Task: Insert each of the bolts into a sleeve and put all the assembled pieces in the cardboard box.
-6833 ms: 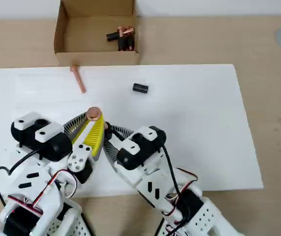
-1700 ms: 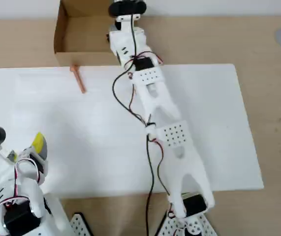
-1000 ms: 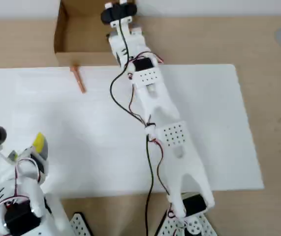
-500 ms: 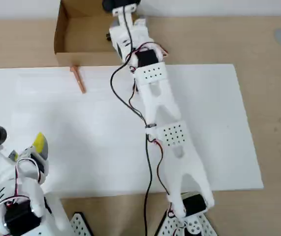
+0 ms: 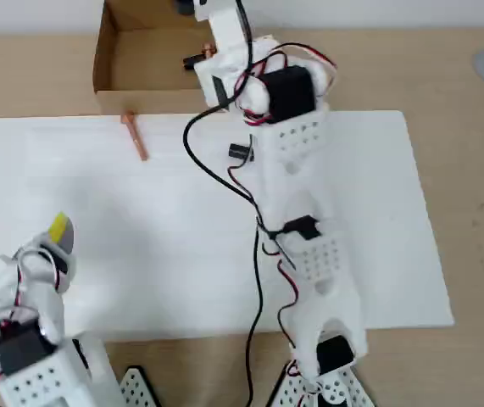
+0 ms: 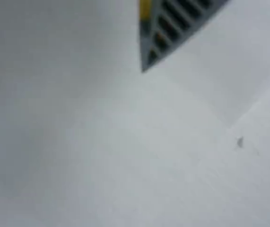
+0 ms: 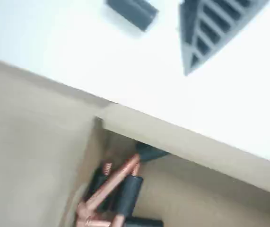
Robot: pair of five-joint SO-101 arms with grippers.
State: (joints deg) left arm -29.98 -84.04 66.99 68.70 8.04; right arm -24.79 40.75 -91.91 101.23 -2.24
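Over the near wall of the cardboard box [image 5: 106, 64] with the right pincer [image 7: 191, 56]; cannot tell whether apart or together, and likewise for the left pincer [image 5: 58, 233]. Probably calls for the black sleeve [image 5: 240, 153] next: on the white sheet [image 5: 97, 212], toward 6 o'clock from that pincer, long axis roughly 3-to-9. Bolt [image 5: 135, 136] farther off, at 9 o'clock of the sleeve.

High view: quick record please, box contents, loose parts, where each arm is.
cardboard box: far table edge, assembled pieces inside
right arm: stretched out to the box
left arm: near corner, over white mat
loose bolt: on mat, near box's front wall
loose sleeve: on mat, beside right arm
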